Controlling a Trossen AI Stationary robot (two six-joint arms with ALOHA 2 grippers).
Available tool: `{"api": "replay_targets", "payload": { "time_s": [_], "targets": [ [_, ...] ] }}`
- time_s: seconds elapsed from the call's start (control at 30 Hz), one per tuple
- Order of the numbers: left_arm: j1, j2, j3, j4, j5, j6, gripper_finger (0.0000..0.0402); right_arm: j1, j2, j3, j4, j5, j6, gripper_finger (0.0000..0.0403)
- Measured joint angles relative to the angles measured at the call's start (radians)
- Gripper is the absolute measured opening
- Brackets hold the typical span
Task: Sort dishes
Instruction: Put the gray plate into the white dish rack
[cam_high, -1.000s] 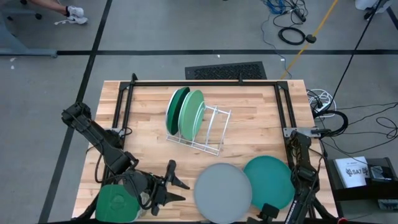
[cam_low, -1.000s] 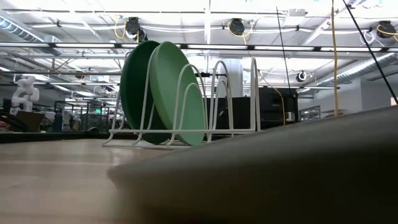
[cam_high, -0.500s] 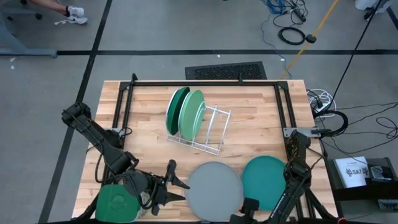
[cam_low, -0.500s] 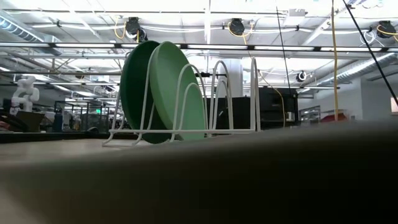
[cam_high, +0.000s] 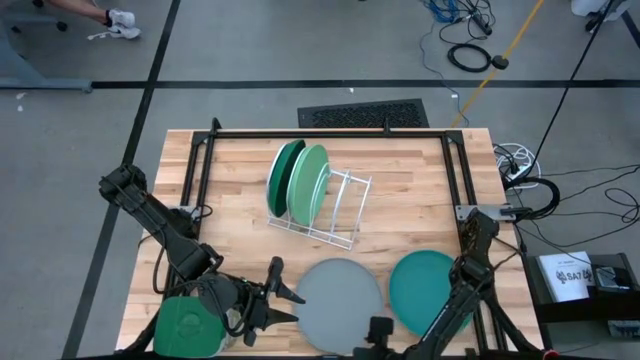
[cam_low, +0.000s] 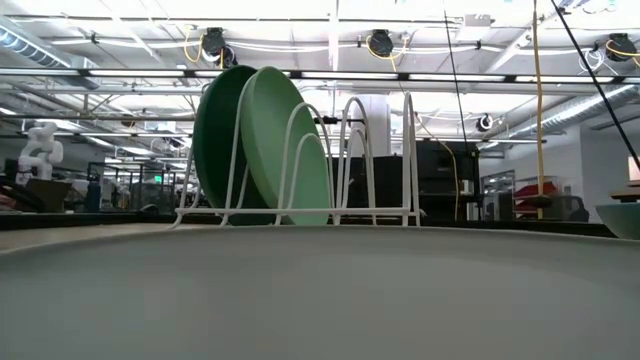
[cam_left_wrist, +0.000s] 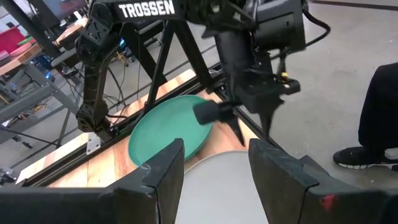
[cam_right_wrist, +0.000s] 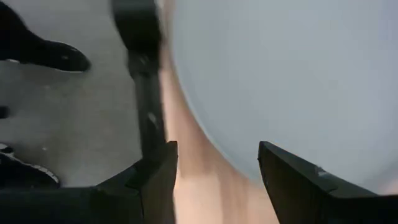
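The grey plate (cam_high: 335, 300) lies flat near the table's near edge and fills the lower part of the low view (cam_low: 320, 300). The teal plate (cam_high: 432, 290) lies flat to its right. The dark green plate (cam_high: 283, 175) and the mint plate (cam_high: 310, 180) stand on edge in the white wire rack (cam_high: 340, 210). My right gripper (cam_high: 372, 332) is open at the grey plate's near right rim. My left gripper (cam_high: 285, 295) is open and empty just left of the grey plate. My right gripper comes at the grey plate from above, from the table's near right. The plate's rim (cam_right_wrist: 205, 134) runs into the gap between the open fingers. Which finger meets the rim cannot be told. The plate stays flat on the table.
A green square container (cam_high: 188, 325) sits under my left arm at the near left corner. A black frame (cam_high: 330, 133) runs around the table's far half. A person's shoe (cam_left_wrist: 360, 158) shows on the floor past the near edge. Bare wood lies between rack and plates.
My right gripper has gone toward the table's left edge along the near edge. The grey plate has slid flat along the table toward my left gripper, away from the teal plate.
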Motion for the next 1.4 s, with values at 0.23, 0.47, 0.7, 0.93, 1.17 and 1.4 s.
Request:
{"api": "replay_targets", "payload": {
  "time_s": [0.23, 0.47, 0.7, 0.93, 1.17, 1.4],
  "targets": [
    [-0.016, 0.0, 0.0, -0.005, 0.0, -0.001, 0.018, -0.041, 0.002, -0.081, 0.159, -0.013, -0.163, 0.0217],
    [-0.03, 0.0, 0.0, -0.031, -0.006, -0.002, 0.018, -0.076, 0.011, -0.087, 0.187, -0.104, -0.249, 0.0199],
    [-0.034, -0.001, 0.0, -0.032, -0.007, -0.002, 0.018, -0.087, 0.061, -0.081, 0.201, -0.135, -0.276, 0.0148],
    [-0.034, -0.001, 0.0, -0.041, -0.007, -0.002, 0.018, -0.097, 0.061, -0.08, 0.198, -0.148, -0.283, 0.0032],
    [-0.034, -0.001, 0.0, -0.052, -0.008, -0.002, 0.018, -0.104, 0.017, -0.087, 0.149, -0.121, -0.233, 0.0004],
    [-0.034, -0.001, 0.0, -0.05, -0.012, -0.002, 0.018, -0.108, -0.127, -0.087, 0.15, -0.008, -0.218, 0.0002]
  ]
}}
